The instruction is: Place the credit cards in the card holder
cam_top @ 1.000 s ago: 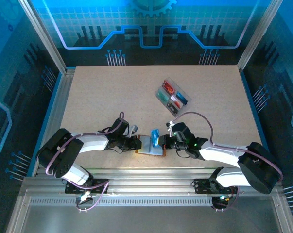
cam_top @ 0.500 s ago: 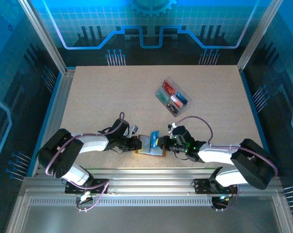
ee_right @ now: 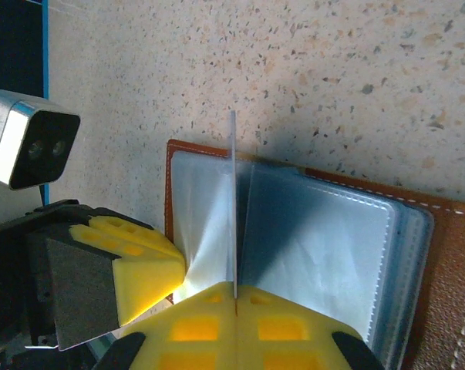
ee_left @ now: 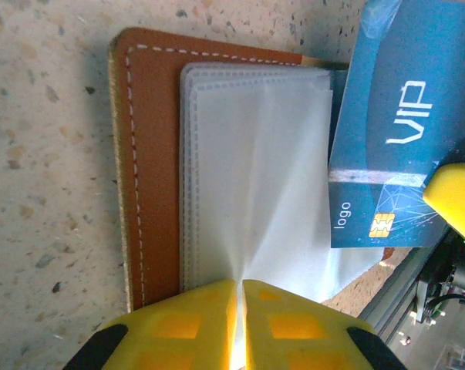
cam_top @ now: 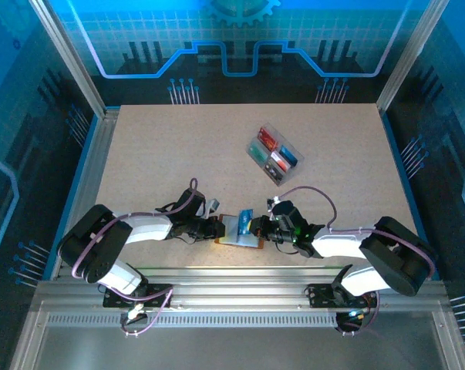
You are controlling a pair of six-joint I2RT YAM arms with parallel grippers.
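Observation:
The card holder lies open near the table's front edge, brown leather with clear sleeves. My left gripper is shut on one clear sleeve at its near edge and pulls it taut. My right gripper is shut on a blue credit card marked VIP. The card stands on edge over the sleeves, its lower edge at the pocket beside the left fingers. From above, both grippers meet over the holder, the left and the right.
A clear compartment tray with several more credit cards in red, teal and blue sits at the back right of centre. The metal table rail runs just in front of the holder. Bare tabletop spreads to the left and far side.
My right gripper has shifted a little left and lower with the blue card, bringing it closer over the sleeves. The left gripper has held still.

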